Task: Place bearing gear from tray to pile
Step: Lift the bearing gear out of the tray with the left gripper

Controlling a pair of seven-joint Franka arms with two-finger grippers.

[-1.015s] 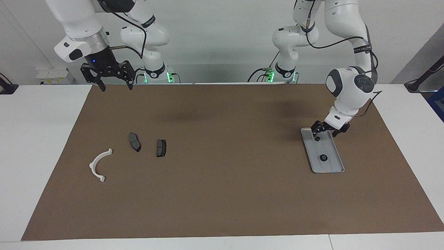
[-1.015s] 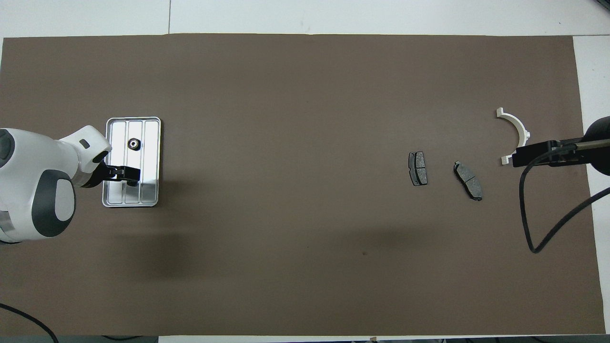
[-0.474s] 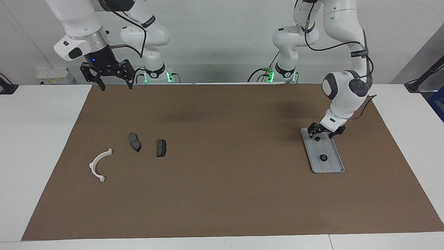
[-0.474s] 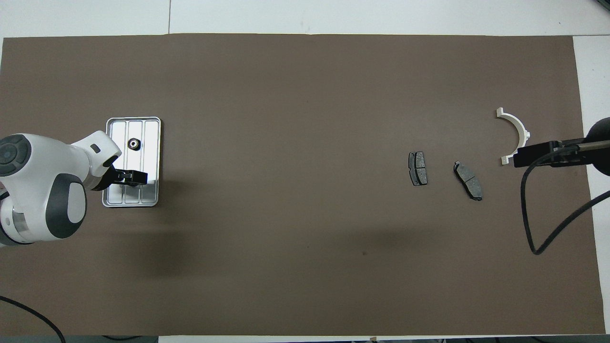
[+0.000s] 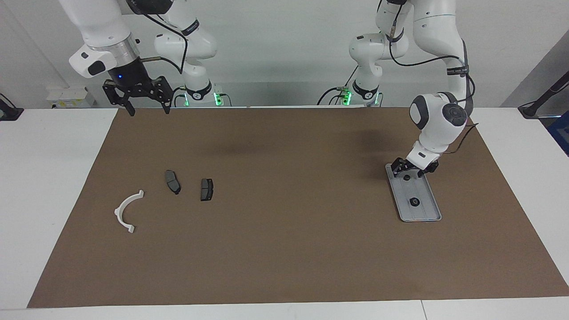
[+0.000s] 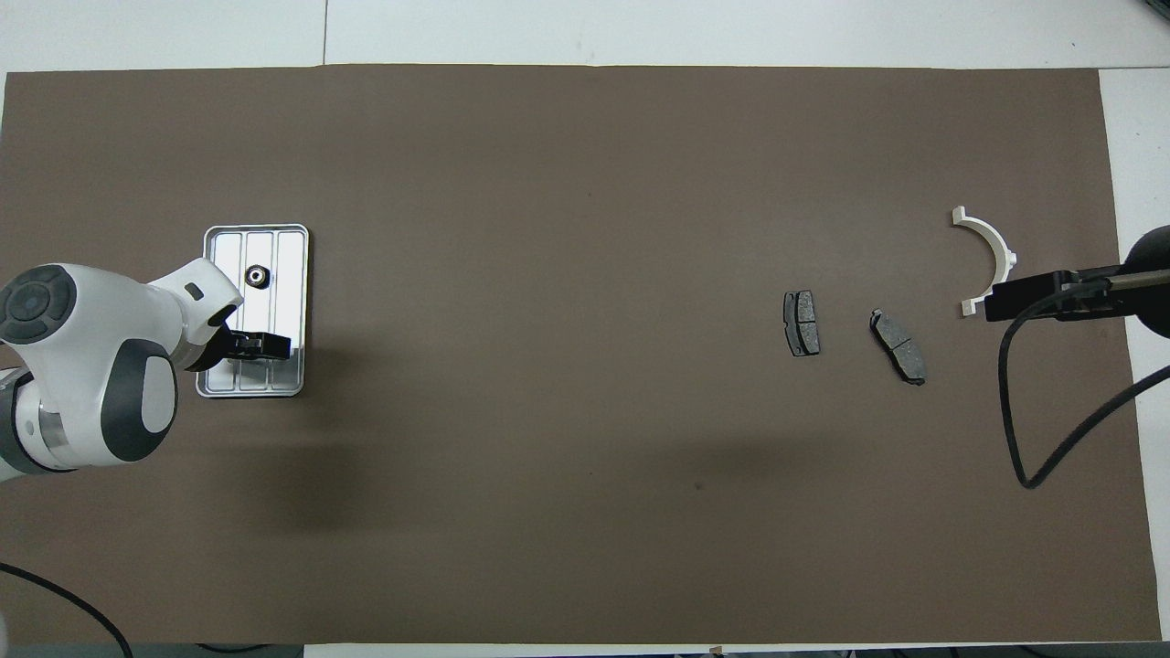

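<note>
Since the earlier frame the left arm has come down a little, and its left gripper [image 5: 406, 171] is low over the end of the tray [image 5: 426, 214] nearest the robots, fingers spread wide and holding nothing. One small dark part [image 5: 406, 177] lies on the tray between those fingers; whether they touch it cannot be told. Lying on the tray farther from the robots, the bearing gear [image 5: 414, 202] is a dark ring with a pale centre, well apart from the gripper. At the right arm's end of the table, the pile consists of two dark brake pads [image 5: 173, 181] [image 5: 206, 189] and a white plastic arc [image 5: 128, 211], all unmoved on the brown mat [image 5: 284, 249]. Waiting raised over the mat near its side edge, the right gripper [image 5: 146, 106] is wide open and empty.
</note>
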